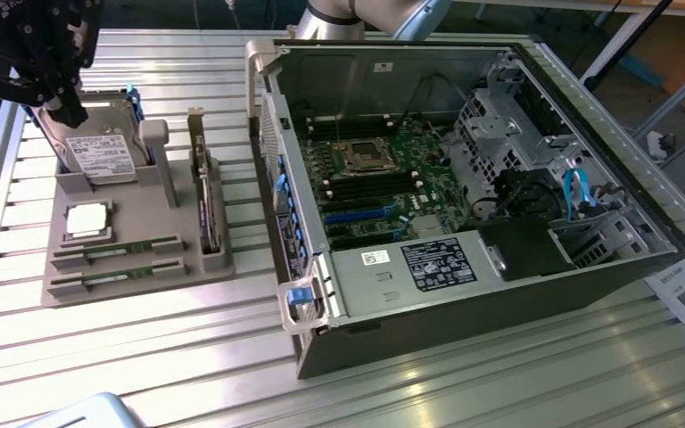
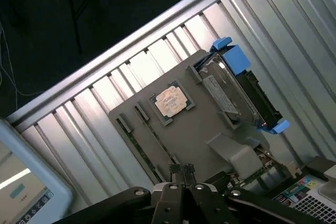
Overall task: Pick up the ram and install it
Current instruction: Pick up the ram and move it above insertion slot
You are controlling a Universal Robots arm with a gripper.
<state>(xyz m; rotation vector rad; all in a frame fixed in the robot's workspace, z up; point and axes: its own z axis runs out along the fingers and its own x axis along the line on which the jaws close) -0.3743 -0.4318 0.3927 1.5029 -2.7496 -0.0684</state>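
Note:
Two slim green ram sticks (image 1: 119, 251) (image 1: 117, 274) lie on edge in the front slots of a grey holder tray (image 1: 140, 209) at the exterior view's left. In the wrist view the ram sticks (image 2: 153, 136) run along the tray beside a square silver processor chip (image 2: 170, 102). My black gripper (image 1: 67, 114) hangs above the tray's far corner, over the hard drive (image 1: 103, 152) and well away from the ram. Its fingertips (image 2: 181, 170) are pressed together with nothing between them.
An expansion card (image 1: 206, 201) stands upright on the tray's edge nearest the open computer case (image 1: 438, 267). Inside the case lies the motherboard (image 1: 378, 174) with black memory slots. All of this rests on a ribbed metal table (image 1: 104, 348). A screen corner (image 2: 21, 192) shows nearby.

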